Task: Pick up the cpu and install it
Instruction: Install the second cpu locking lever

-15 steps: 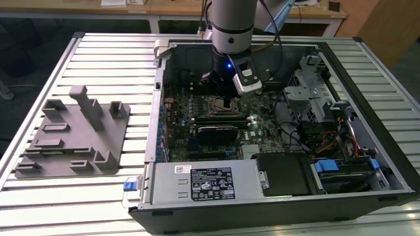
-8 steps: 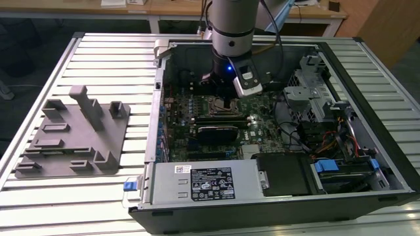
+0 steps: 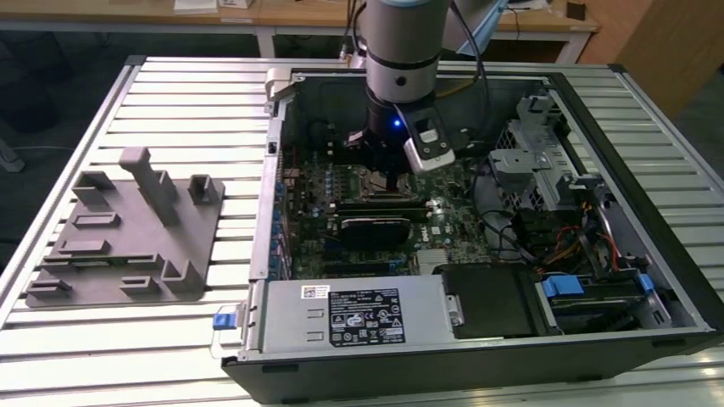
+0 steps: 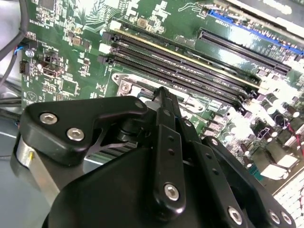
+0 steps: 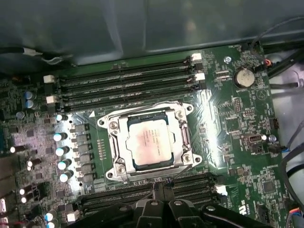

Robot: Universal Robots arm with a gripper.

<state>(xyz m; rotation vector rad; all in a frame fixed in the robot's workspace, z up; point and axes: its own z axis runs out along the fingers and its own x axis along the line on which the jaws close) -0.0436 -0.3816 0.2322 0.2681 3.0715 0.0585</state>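
Observation:
The cpu (image 5: pixel 149 142), a flat square chip with a pale silver top, lies inside the metal-framed socket (image 5: pixel 112 137) on the green motherboard (image 5: pixel 228 109) in the first wrist view. My gripper (image 5: pixel 161 189) is shut with nothing between its black fingers, and its tips hover just off one edge of the socket, apart from the chip. In the second wrist view the gripper (image 4: pixel 163 92) points down at a corner of the socket frame (image 4: pixel 125 86). In the exterior view the gripper (image 3: pixel 391 180) hangs low inside the open computer case (image 3: pixel 633 110), over the middle of the board.
A grey plastic tray (image 3: pixel 125 246) with upright posts stands on the slatted table at the exterior view's left. Rows of memory slots (image 5: pixel 128 83) flank the socket. A power supply (image 3: pixel 351 314), cables (image 3: pixel 565 237) and drive cages (image 3: pixel 543 161) crowd the case.

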